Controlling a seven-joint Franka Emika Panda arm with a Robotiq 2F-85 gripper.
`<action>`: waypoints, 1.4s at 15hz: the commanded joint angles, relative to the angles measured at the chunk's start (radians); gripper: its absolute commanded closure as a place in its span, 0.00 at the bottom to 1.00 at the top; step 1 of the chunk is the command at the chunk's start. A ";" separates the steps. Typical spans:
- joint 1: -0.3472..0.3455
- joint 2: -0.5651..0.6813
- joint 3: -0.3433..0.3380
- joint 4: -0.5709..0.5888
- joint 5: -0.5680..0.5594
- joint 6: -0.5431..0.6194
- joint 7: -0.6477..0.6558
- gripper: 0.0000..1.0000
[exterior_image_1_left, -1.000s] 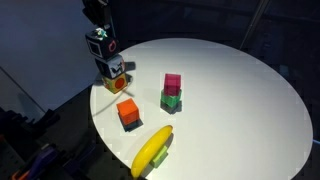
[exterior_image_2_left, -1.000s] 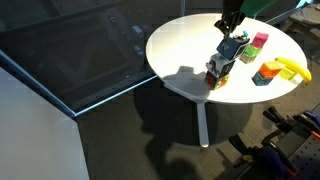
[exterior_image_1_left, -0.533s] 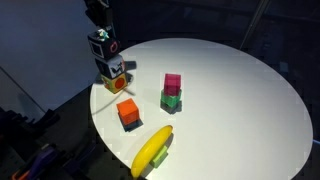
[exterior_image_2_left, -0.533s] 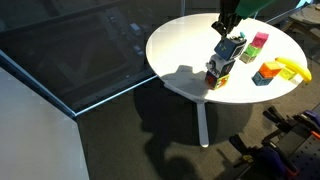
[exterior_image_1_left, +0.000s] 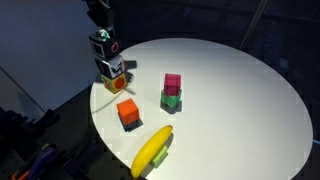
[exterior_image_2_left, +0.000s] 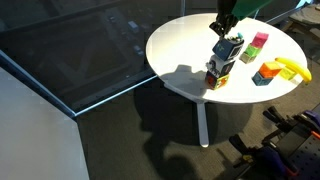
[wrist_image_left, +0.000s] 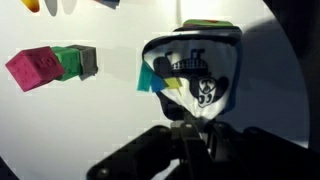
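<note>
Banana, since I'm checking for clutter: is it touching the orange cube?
No, in an exterior view a strip of bare white table shows between the banana and the orange cube.

My arm (exterior_image_2_left: 250, 6) comes in from the top edge, and the wrist is bent so that my gripper (exterior_image_1_left: 101, 22) points straight down. In the wrist view my fingers (wrist_image_left: 183, 140) are dark and blurred. The jaws stand only a little apart.

A round white table (exterior_image_2_left: 190, 62) stands on a single white pedestal leg (exterior_image_2_left: 203, 118) over a dark grey floor (exterior_image_2_left: 110, 130). Off its edge, a dark glass pane (exterior_image_2_left: 70, 45) with a pale blue rim slants across. A plain white wall (exterior_image_2_left: 25, 140) lies below it. The table's shadow (exterior_image_2_left: 172, 150) darkens the floor.
</note>
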 joint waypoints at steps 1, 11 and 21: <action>0.013 0.013 -0.008 0.021 -0.019 -0.010 0.026 0.96; 0.010 0.012 -0.009 0.015 -0.008 -0.010 0.015 0.37; 0.005 -0.004 -0.010 0.011 0.008 -0.018 -0.001 0.00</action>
